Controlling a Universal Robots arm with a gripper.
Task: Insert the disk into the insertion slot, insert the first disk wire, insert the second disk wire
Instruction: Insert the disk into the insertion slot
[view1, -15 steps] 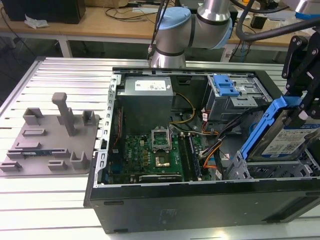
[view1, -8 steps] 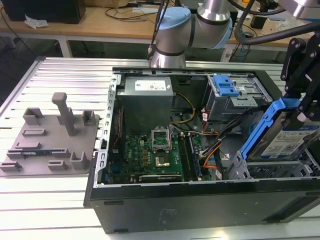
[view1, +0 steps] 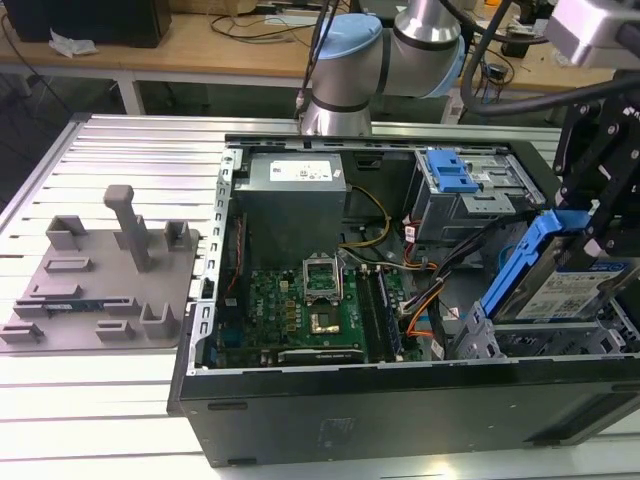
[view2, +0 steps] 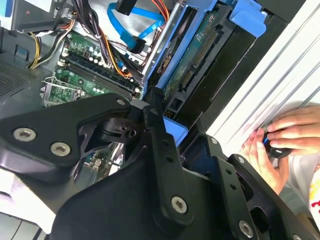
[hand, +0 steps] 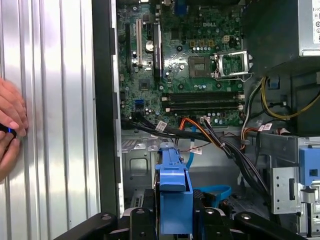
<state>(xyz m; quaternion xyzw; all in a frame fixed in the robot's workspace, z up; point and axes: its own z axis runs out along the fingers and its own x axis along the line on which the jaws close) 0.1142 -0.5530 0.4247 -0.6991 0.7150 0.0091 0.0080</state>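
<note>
My gripper is shut on the disk, a silver drive with a white label in a bright blue frame. It hangs tilted, its lower end resting in the insertion slot, the grey perforated cage at the case's front right corner. In the first wrist view the blue frame stands between my black fingers, over the grey cage floor. The second wrist view shows the disk's green circuit side. Loose disk wires, a blue flat cable and an orange and black bundle, lie beside the cage.
A taller grey bay with a blue latch stands behind the cage. Motherboard and power supply fill the open case. A grey fixture plate lies at the exterior view's left. A person's hand rests on the ribbed table.
</note>
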